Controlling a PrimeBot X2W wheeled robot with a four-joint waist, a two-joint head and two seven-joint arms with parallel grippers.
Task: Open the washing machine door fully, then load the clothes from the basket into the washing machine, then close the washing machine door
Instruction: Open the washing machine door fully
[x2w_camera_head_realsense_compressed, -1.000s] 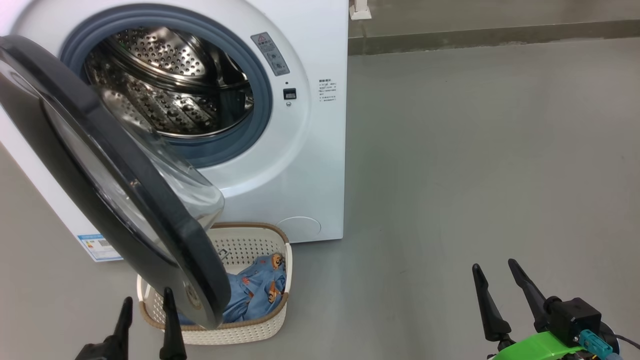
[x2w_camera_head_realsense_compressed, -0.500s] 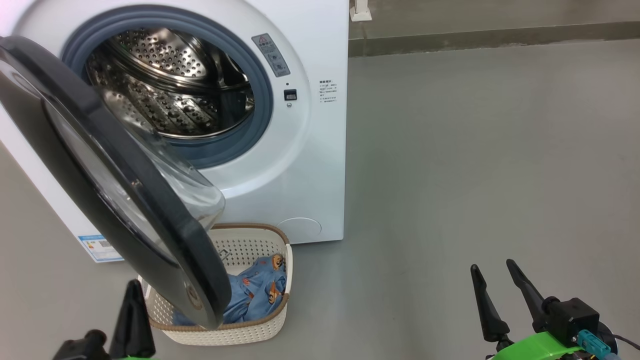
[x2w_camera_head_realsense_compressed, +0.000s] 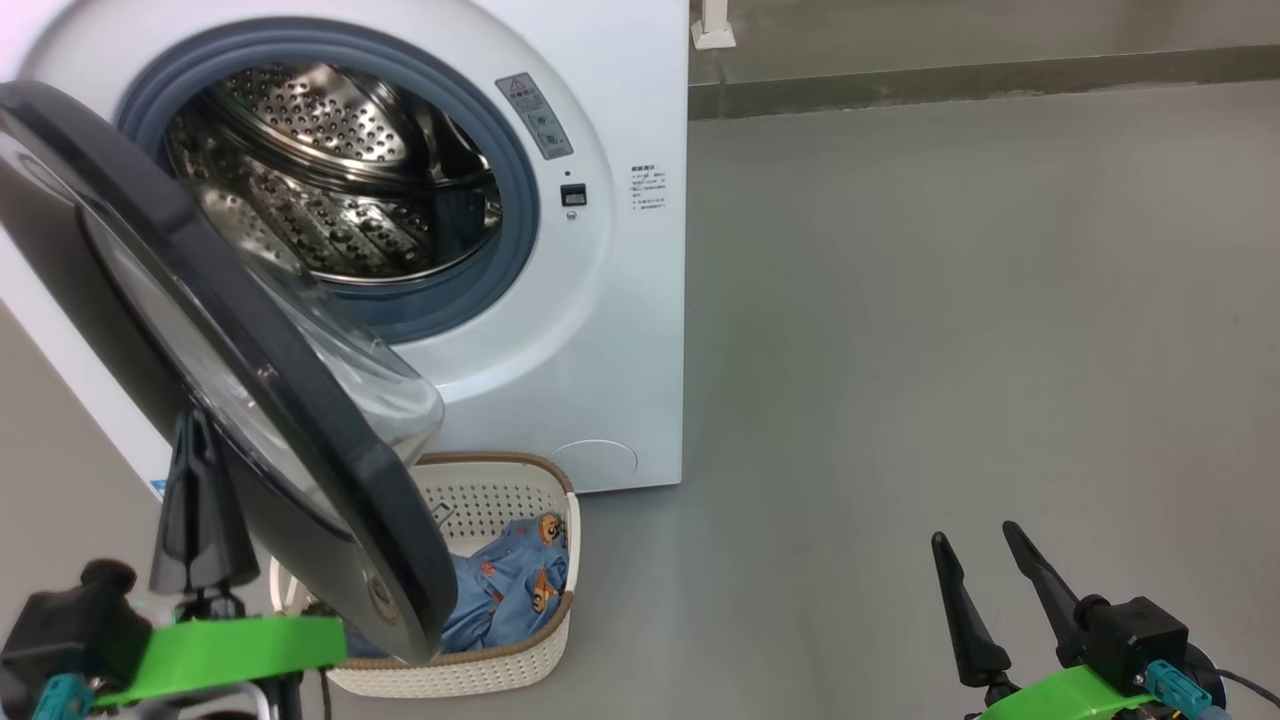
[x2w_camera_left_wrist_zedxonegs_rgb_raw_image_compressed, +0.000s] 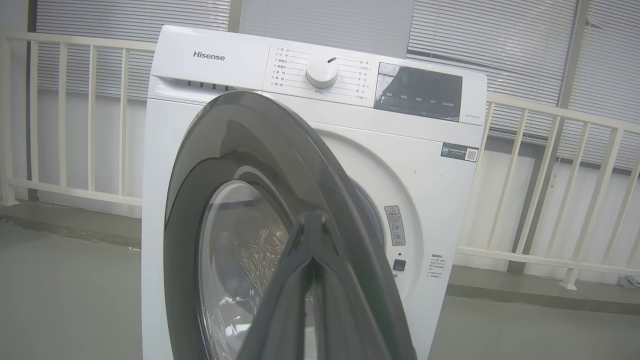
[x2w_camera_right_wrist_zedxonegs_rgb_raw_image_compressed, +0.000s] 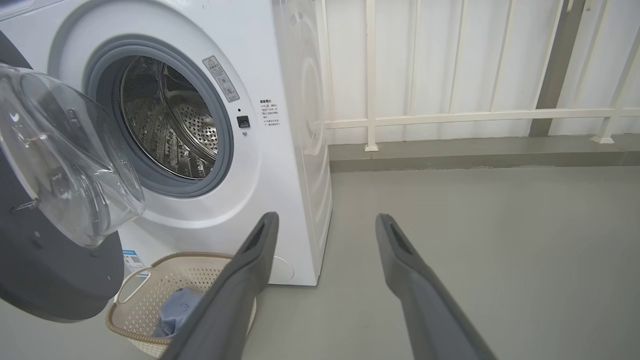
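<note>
**Washing machine door (x2w_camera_head_realsense_compressed: 395, 530), partly open**

Swung out at the left of the washing machine (x2w_camera_head_realsense_compressed: 620, 330), overhanging the near basket (x2w_camera_head_realsense_compressed: 480, 680) of blue printed clothes (x2w_camera_head_realsense_compressed: 510, 585). Left gripper (x2w_camera_head_realsense_compressed: 192, 440): fingers pressed together, by the door's outer face. Right gripper (x2w_camera_head_realsense_compressed: 975, 540): fingers spread, near right, over grey floor (x2w_camera_head_realsense_compressed: 950, 300).

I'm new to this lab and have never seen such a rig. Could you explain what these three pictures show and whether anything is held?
It is a wheeled robot with two arms, each ending in a gripper with two long dark fingers. One picture looks down from its head; the other two come from wrist cameras looking along the fingers. On the grey floor stands a big white front-loading washing machine, its round black-rimmed glass door swung open. Below the door sits a small cream perforated basket holding light-blue printed clothes. The left gripper is shut, beside the door's outer face; the right gripper is open. Neither holds anything.
</note>
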